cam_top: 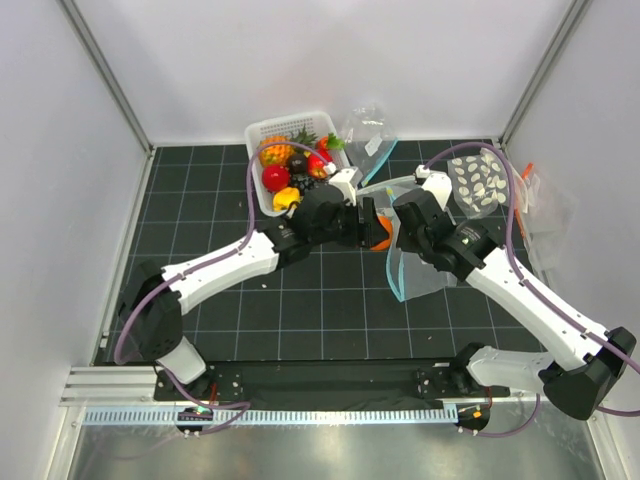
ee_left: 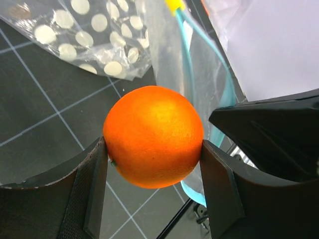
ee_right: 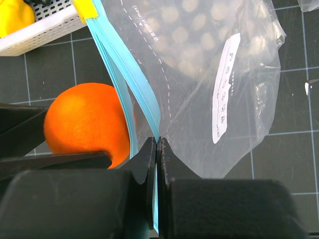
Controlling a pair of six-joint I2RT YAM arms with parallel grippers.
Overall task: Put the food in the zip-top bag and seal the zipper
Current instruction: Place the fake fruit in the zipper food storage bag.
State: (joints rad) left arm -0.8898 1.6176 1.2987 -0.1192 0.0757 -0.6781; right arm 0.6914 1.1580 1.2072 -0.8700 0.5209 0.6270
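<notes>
My left jaws stand moderately wide and grip the glossy round orange toy fruit point(ee_left: 153, 137), with one pad pressed against each side of it, above the dark gridded desk point(cam_top: 300, 300). My right jaws are pinched fully together on the teal-blue zipper strip point(ee_right: 127, 69) of the large clear floppy plastic zip-top bag point(ee_right: 199, 114). The strip runs straight into the seam between them at lower centre of the right wrist frame. From there its long axis climbs to the upper left and ends at a small yellow slider tab point(ee_right: 84, 7), while the bag's body spreads to the right. Seen from above, the bag sits right of centre, its strip running roughly top to bottom and its mouth facing left toward the fruit. The fruit is just beside the strip; I cannot tell whether it is inside the mouth. A clear bag with white dots point(ee_left: 94, 35) lies at upper left of the left wrist frame. A white slotted basket point(cam_top: 252, 130) sits at upper centre of the top view.
</notes>
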